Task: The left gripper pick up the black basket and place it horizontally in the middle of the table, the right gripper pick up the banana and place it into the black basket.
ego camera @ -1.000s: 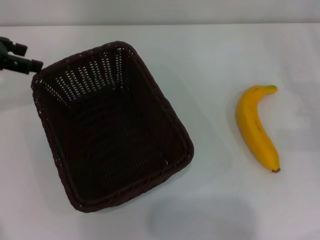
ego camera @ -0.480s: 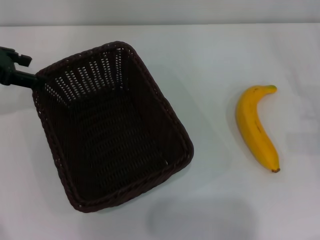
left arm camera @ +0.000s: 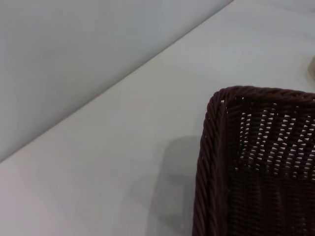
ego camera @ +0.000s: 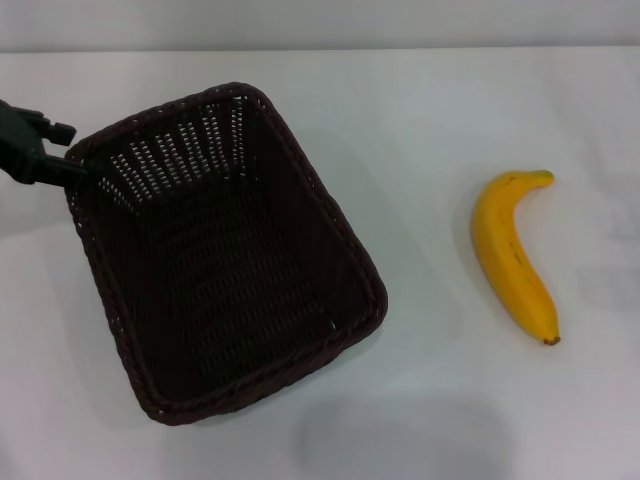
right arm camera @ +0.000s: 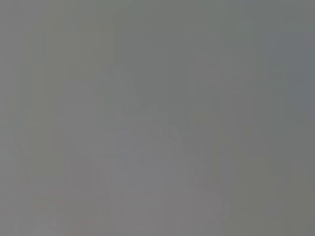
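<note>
The black basket [ego camera: 200, 140] stands on the white table [ego camera: 430, 120] left of centre, skewed, its long side running from far left to near right. My left gripper [ego camera: 68, 152] is at the basket's far-left corner, open, with one finger over the rim and the other outside it. The left wrist view shows the far-right corner's braided rim [left arm camera: 209, 147] close up. The banana [ego camera: 510, 255] lies on the table to the right, well apart from the basket, stem end pointing away. My right gripper is out of view; the right wrist view is plain grey.
The table's far edge [ego camera: 320, 48] meets a grey wall. Bare tabletop lies between the basket and the banana.
My left gripper has moved down and toward the basket's far-left corner and now reaches its rim. The basket and the banana have not moved.
</note>
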